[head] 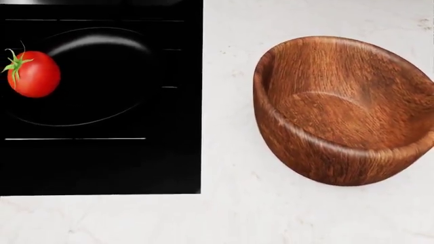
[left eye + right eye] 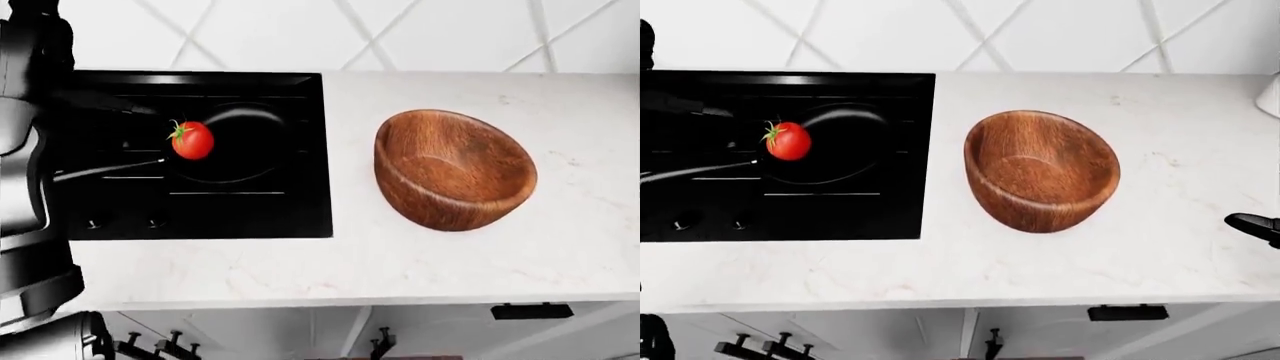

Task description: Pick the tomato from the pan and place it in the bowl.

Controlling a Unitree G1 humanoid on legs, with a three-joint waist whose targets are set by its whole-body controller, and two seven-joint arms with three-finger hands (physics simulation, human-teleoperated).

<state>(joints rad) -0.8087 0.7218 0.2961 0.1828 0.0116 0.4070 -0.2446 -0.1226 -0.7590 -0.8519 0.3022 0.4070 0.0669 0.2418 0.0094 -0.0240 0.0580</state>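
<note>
A red tomato (image 2: 192, 140) with a green stem lies at the left side of a black pan (image 2: 240, 146) on the black stove (image 2: 250, 214). The pan's thin handle (image 2: 105, 170) points left. A brown wooden bowl (image 2: 455, 169) stands tilted on the white counter, right of the stove, with nothing in it. My left arm (image 2: 28, 187) rises along the left edge of the left-eye view, well left of the tomato; its fingers do not show clearly. A dark tip of my right hand (image 2: 1255, 225) pokes in at the right edge of the right-eye view, right of the bowl.
The white marble counter (image 2: 420, 262) ends in an edge near the bottom of the eye views, with cabinet handles (image 2: 530, 310) below. Stove knobs (image 2: 95, 223) sit at the stove's lower left. A tiled wall (image 2: 400, 34) runs along the top.
</note>
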